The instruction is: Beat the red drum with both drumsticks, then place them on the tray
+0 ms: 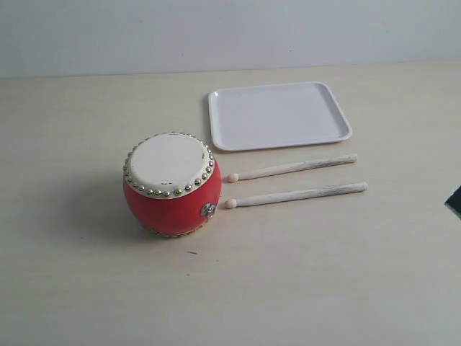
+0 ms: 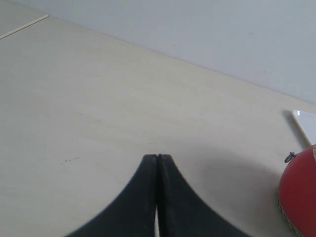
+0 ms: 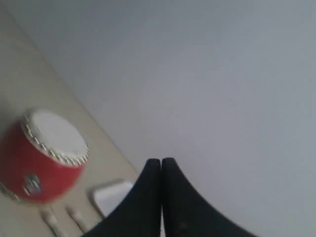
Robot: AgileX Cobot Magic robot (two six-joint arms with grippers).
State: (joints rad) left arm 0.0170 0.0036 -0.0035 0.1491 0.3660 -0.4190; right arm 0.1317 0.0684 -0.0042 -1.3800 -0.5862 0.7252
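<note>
The red drum [image 1: 173,186] stands upright left of centre, its cream skin up and a metal ring on its side. Two pale drumsticks [image 1: 292,168] [image 1: 297,194] lie side by side to its right, bead tips toward the drum. Behind them sits the white tray [image 1: 276,115] with nothing on it. My left gripper [image 2: 157,157] is shut with nothing in it, the drum's red edge [image 2: 298,197] off to one side. Shut and holding nothing too, my right gripper [image 3: 161,160] has the drum [image 3: 42,155], stick tips [image 3: 74,214] and tray corner [image 3: 112,194] blurred below it.
A pale wooden tabletop [image 1: 302,281] spreads under everything, with a grey wall [image 1: 230,29] behind. A dark piece of the right arm [image 1: 454,201] pokes in at the right edge of the exterior view.
</note>
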